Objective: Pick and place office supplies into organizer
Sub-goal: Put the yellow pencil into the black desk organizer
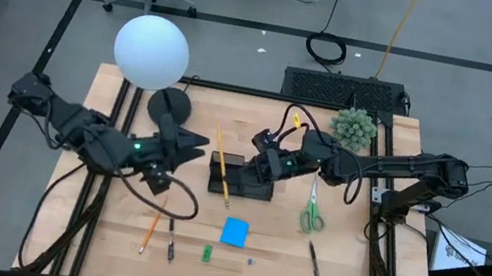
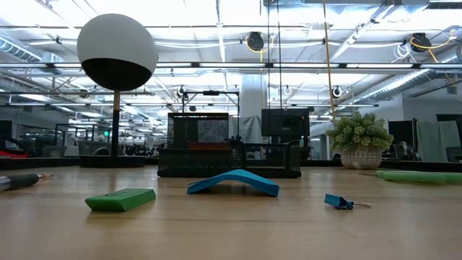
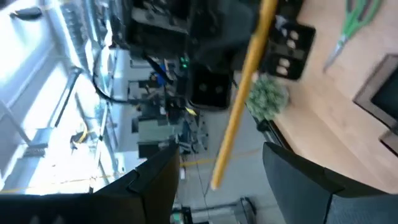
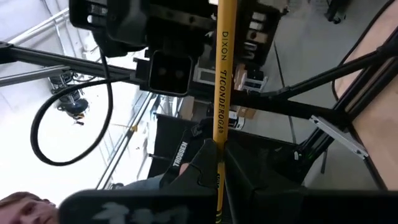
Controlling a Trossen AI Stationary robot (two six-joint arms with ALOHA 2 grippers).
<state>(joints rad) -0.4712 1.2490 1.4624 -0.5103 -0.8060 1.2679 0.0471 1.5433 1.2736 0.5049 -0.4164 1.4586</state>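
Note:
My right gripper (image 1: 229, 166) is shut on a yellow pencil (image 1: 222, 165) above the left end of the black organizer (image 1: 253, 185), which also shows in the low view (image 2: 231, 155). My left gripper (image 1: 196, 145) is open just left of the pencil. In its wrist view the pencil's end (image 3: 227, 149) stands free between the fingers (image 3: 155, 180). An orange pencil (image 1: 150, 233), black pens (image 1: 171, 244) (image 1: 315, 265), a green piece (image 1: 207, 252), a blue note pad (image 1: 235, 232) and green-handled scissors (image 1: 313, 209) lie on the table. My right gripper pinches the pencil's shaft (image 4: 219, 134) between its two fingers, just below the printed lettering. The fingers come roughly level from the table's right and lie across the pencil. The pencil is lifted clear and runs far to near over the organizer's left end.
A lamp with a white globe (image 1: 150, 52) and a round black base (image 1: 171, 103) stands at the far left. A fuzzy green plant (image 1: 354, 127) sits at the far right. A small blue clip (image 2: 339, 202) lies near the note pad.

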